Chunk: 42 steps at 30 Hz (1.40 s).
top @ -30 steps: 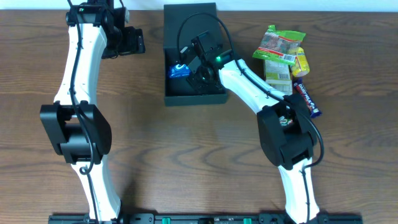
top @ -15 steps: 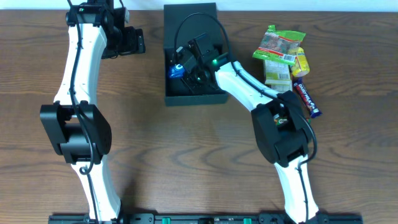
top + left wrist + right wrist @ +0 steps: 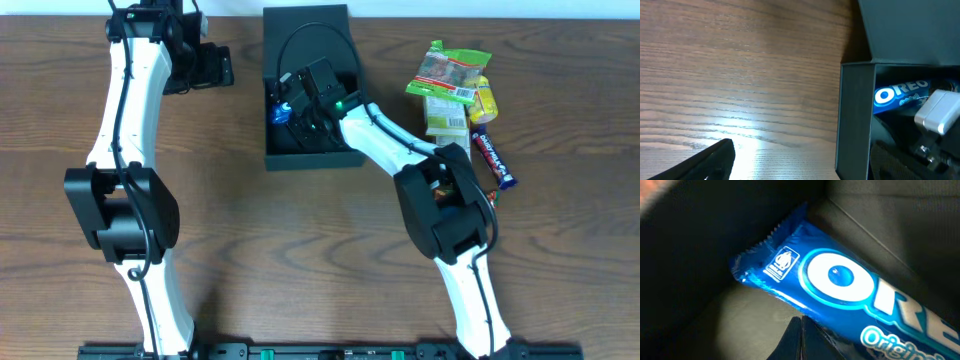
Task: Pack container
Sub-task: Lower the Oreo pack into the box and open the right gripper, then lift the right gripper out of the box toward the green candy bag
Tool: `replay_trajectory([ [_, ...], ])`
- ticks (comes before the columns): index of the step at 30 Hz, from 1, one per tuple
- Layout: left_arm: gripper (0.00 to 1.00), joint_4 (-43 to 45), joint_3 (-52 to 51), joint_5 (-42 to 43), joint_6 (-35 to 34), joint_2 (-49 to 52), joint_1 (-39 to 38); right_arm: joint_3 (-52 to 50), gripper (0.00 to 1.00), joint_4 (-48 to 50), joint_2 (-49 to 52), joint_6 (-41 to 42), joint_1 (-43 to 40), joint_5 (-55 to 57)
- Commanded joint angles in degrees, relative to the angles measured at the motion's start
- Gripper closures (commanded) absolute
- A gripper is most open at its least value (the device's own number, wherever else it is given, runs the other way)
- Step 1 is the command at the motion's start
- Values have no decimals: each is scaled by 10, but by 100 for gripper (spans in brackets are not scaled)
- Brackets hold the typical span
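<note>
Right fingers (image 3: 790,342) shifted left inside container (image 3: 310,157), shut and empty beside Oreo packet (image 3: 840,290); left fingers (image 3: 705,162) spread wide.

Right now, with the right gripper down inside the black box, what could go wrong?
1. The right gripper is shut and empty beside the cookie packet, so the packet may slip or twist as it is set down.
2. The packet sits close to a wall of the box. A push there could shift the box, because the left gripper is open, apart from it, and holds nothing.
</note>
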Motion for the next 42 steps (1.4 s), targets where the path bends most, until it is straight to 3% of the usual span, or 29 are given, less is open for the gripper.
replay_trajectory([
  [1, 12, -1, -2, 7, 10, 8, 2, 7, 99, 12, 10, 24, 6, 24],
  [18, 12, -7, -2, 6, 10, 8, 2, 9, 99, 44, 2, 58, 5, 3],
  [24, 12, -7, -2, 6, 10, 8, 2, 9, 99, 43, -79, 52, -9, 0],
  [30, 12, -6, -2, 6, 10, 8, 2, 9, 98, 28, -180, 43, -82, 6],
  [31, 12, -6, -2, 6, 10, 8, 2, 9, 92, 22, -189, 43, -97, 6],
  [34, 12, -5, -2, 6, 10, 8, 2, 9, 49, -8, -201, 43, -147, 5],
  [35, 12, -5, -2, 6, 10, 8, 2, 9, 21, -22, -201, 43, -168, 3],
  [36, 12, -5, -2, 6, 10, 8, 2, 9, 1, -34, -201, 42, -183, -2],
  [42, 12, 0, -2, 6, 10, 8, 2, 8, 1, -76, -201, 42, -261, -85],
])
